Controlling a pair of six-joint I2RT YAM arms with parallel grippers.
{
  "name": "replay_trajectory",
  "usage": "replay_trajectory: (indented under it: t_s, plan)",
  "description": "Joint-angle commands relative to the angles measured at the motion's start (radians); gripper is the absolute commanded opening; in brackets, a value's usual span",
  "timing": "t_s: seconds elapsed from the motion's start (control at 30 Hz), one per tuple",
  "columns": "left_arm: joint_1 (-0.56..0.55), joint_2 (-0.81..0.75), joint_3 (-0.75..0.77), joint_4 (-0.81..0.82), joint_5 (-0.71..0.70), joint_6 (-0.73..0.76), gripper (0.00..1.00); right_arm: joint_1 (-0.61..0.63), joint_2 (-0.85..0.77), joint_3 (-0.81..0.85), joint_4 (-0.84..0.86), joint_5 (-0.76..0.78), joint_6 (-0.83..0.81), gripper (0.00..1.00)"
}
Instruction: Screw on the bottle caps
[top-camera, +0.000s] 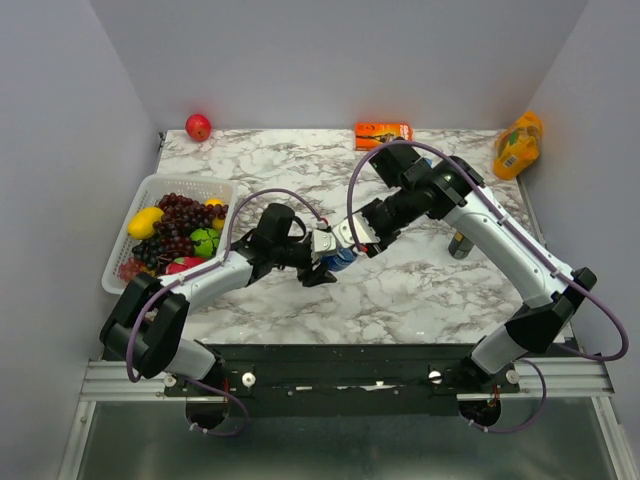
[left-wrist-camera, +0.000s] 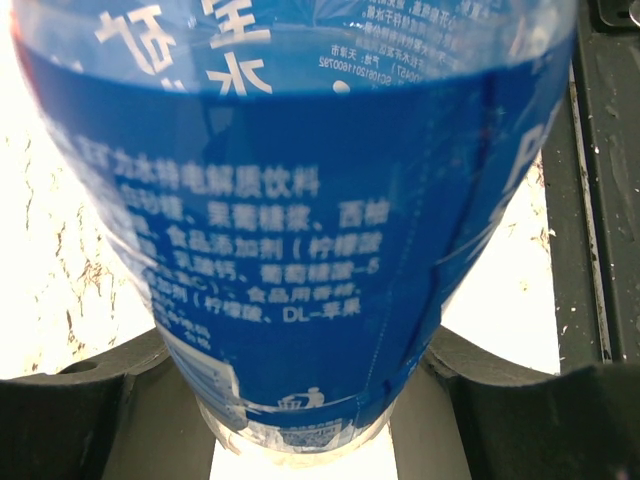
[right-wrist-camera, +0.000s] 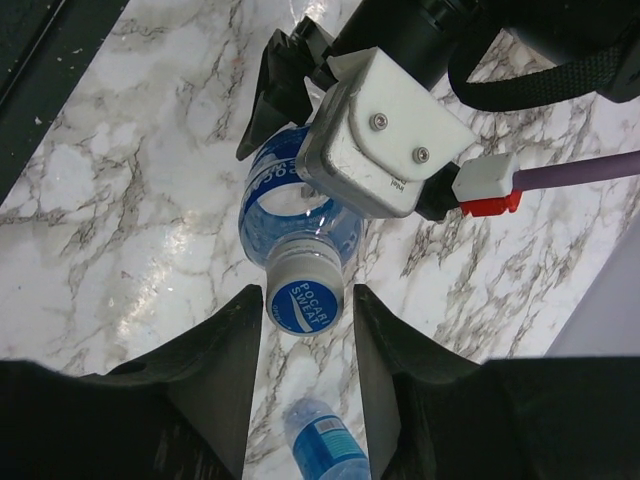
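Note:
My left gripper (top-camera: 322, 268) is shut on a clear bottle (top-camera: 340, 258) with a blue label and holds it over the middle of the table. In the left wrist view the bottle (left-wrist-camera: 300, 200) fills the frame between the fingers (left-wrist-camera: 100, 410). A blue-topped cap (right-wrist-camera: 305, 292) sits on its neck. My right gripper (top-camera: 352, 240) is open around that cap, with a thin gap on each side of it between the fingers (right-wrist-camera: 220, 340). A second bottle (right-wrist-camera: 325, 440) lies on the marble below; its cap is not visible.
A white basket (top-camera: 190, 182) of fruit stands at the left. A red apple (top-camera: 198, 126), an orange packet (top-camera: 383, 131) and an orange juice bottle (top-camera: 517, 145) line the back. A dark can (top-camera: 460, 243) stands under the right arm.

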Motion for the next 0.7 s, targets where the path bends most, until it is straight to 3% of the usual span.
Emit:
replay_trajectory:
  t_s: [0.0, 0.3, 0.43, 0.67]
  plan:
    - [0.009, -0.003, 0.019, 0.025, 0.036, -0.001, 0.00, 0.006, 0.015, -0.014, -0.166, 0.034, -0.013, 0.47]
    - [0.020, -0.004, 0.021, 0.051, 0.038, -0.020, 0.00, 0.006, 0.023, -0.038, -0.139, 0.031, 0.021, 0.36]
    - [0.020, -0.033, -0.003, 0.112, 0.023, -0.039, 0.00, -0.004, 0.048, -0.040, -0.093, 0.025, 0.140, 0.19]
    - [0.020, -0.134, -0.094, 0.252, -0.077, -0.079, 0.00, -0.115, 0.158, 0.076, -0.087, -0.152, 0.388, 0.10]
